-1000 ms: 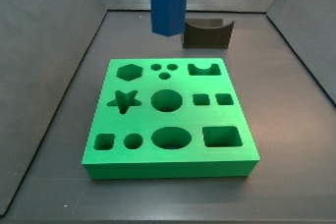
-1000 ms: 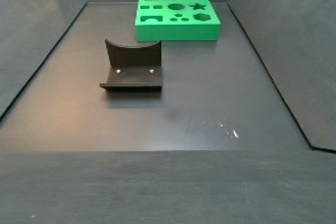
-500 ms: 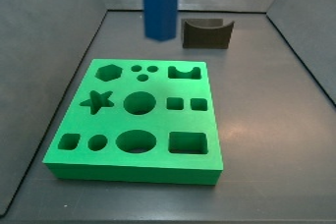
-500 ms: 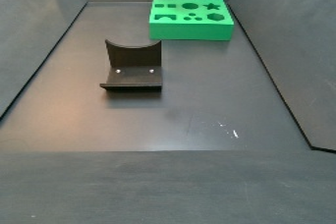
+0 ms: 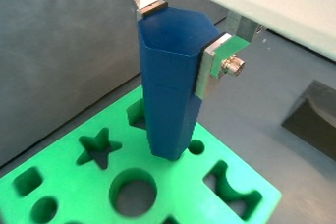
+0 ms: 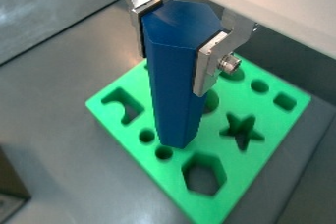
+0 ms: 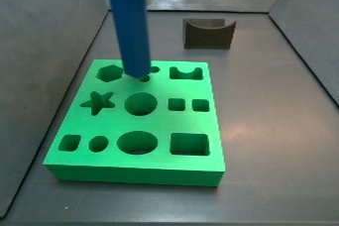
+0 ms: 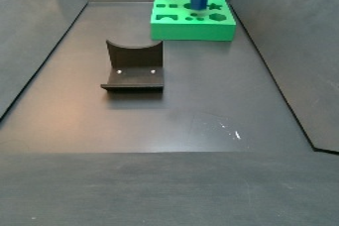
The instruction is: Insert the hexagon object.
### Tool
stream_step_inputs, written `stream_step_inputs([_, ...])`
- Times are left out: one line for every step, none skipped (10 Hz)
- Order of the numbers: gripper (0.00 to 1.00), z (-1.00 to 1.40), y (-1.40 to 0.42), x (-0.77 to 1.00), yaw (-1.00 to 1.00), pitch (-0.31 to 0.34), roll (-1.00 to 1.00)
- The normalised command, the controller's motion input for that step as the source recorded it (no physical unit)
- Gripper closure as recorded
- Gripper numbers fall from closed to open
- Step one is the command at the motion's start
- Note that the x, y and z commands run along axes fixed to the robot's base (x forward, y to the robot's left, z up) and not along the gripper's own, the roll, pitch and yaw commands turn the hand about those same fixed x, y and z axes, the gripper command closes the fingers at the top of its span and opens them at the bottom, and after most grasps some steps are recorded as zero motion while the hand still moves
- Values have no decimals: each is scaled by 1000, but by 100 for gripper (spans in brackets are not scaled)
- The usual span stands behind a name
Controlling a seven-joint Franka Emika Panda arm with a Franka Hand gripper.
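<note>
Moved: blue bar (image 7: 130, 27) still upright, lower end over green block (image 7: 146, 163)
Gripper (image 5: 184, 36): clamped on the bar's top
</note>
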Motion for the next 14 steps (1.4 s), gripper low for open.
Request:
stream_step_inputs([100, -80, 74, -186, 54, -54, -216])
stream_step_inputs([100, -49, 0, 0, 0, 0, -80])
stream_step_inputs([100, -106, 51, -677, -11, -99, -4])
stream_step_inputs([100, -91, 89, -846, -9, -117, -7])
stream_step_inputs([100, -54, 154, -817, 0, -111, -40])
stream_step_inputs([100, -34, 140, -714, -11, -113, -71])
stream_step_inputs([100, -83, 126, -429, 0, -100, -90])
stream_step_inputs([100, -246, 6, 0, 0, -27, -73])
stream_step_inputs([100, -323, 0, 17, 0, -9, -67])
stream_step_inputs([100, -314, -6, 169, 0, 0, -91])
stream_step_inputs([100, -314, -26, 469, -20, 0, -50])
stream_step_inputs([100, -300, -17, 523, -69, 1, -36])
stream_step_inputs([100, -249, -40, 440, -80, 0, -56])
stream_step_inputs([100, -206, -37, 131, -23, -63, -50])
